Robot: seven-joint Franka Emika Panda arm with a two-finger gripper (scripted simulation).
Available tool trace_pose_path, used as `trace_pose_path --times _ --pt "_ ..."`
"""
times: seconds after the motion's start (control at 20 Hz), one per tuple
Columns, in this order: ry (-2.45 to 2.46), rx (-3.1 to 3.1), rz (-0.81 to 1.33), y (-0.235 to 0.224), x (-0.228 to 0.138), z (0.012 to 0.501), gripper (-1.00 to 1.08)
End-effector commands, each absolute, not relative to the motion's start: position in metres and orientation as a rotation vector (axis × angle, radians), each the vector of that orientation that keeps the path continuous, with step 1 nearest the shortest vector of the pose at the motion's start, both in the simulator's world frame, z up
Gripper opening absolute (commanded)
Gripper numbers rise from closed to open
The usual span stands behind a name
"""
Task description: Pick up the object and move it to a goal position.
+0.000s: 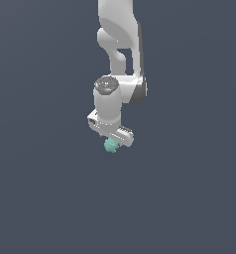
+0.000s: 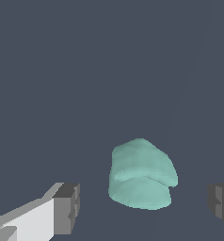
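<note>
You have 1 white Panda arm [image 1: 119,44] reaching down out of the top of the exterior view, over a plain dark slate-blue ground. No writing or label can be read on it, though the round cap on the wrist [image 1: 105,85] shows faint coloured marks too small to make out.

Your landmark is the gripper [image 1: 114,140]. In the exterior view the teal-green lumpy blob [image 1: 110,145] sits right under the gripper's body, touching or nearly touching its lower edge; the fingers themselves are hidden there.

From the wrist view you see the blob [image 2: 141,174] lying between the 2 grey fingertips [image 2: 67,208], nearer the middle of the gap than either side. Each pad stands clearly apart from it, with bare ground showing on both sides. So the jaws are spread wide, and they have hold of nothing. Whether the blob rests on the ground or hangs above it, you cannot tell from these views.
</note>
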State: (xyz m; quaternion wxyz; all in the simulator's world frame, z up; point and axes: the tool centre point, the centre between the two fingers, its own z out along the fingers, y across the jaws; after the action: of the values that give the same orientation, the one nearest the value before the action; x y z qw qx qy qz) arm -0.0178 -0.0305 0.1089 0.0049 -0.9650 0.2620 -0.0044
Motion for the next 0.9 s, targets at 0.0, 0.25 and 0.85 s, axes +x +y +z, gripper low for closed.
trace_pose_path --times 0.0,0.25,0.85 --pt "0.888 -3.007 -0.009 -0.033 -0.022 0.102 1.00" --pt "0.966 -2.988 -0.002 -0.036 -0.027 0.093 1.00" --pt "0.980 -2.985 0.000 -0.036 -0.028 0.075 1.00"
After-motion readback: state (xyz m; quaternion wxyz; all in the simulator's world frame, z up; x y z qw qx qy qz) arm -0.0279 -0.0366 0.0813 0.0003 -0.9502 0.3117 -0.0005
